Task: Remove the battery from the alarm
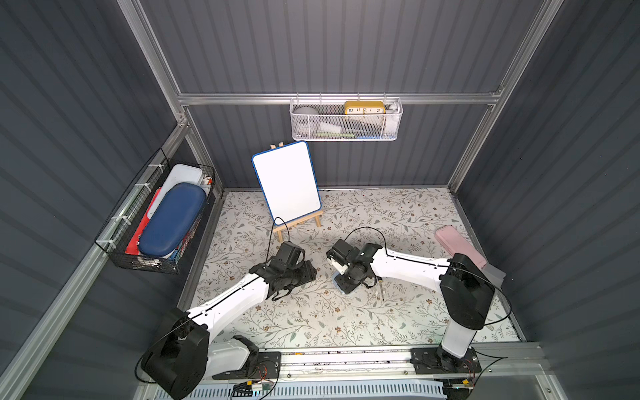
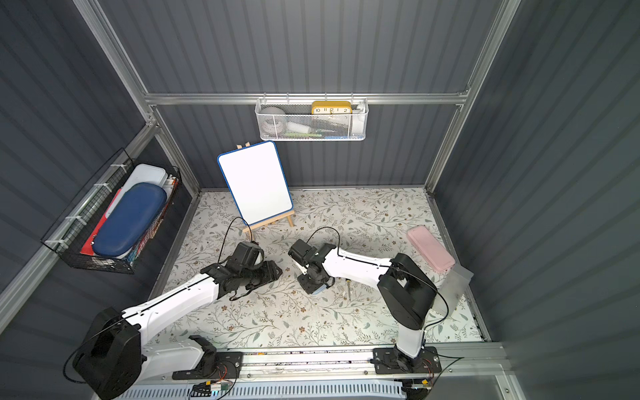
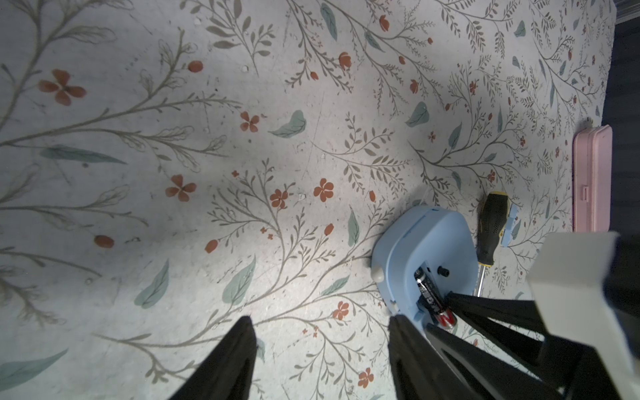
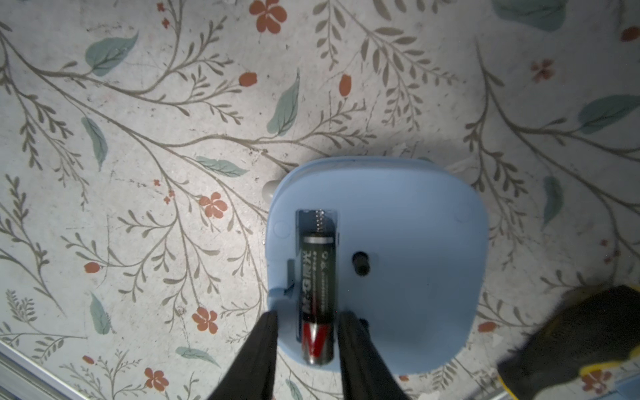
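The light-blue alarm (image 4: 408, 242) lies face down on the floral table, and only its edge (image 1: 341, 290) shows in the top views. The battery (image 4: 317, 294), dark with a red end, sits in the open back slot, red end raised. My right gripper (image 4: 310, 313) hangs straight over it, open, its fingers straddling the red end. One finger touches the battery's side and the other stands slightly off. My left gripper (image 3: 321, 318) is open above bare table beside the alarm (image 3: 429, 242), both fingertips clear of its edge.
A black-and-yellow screwdriver (image 3: 490, 225) and a small blue cover piece (image 3: 510, 225) lie beside the alarm. A pink case (image 1: 460, 244) lies at the right edge. A whiteboard on an easel (image 1: 285, 183) stands at the back. Wire baskets (image 1: 346, 121) hang on the walls.
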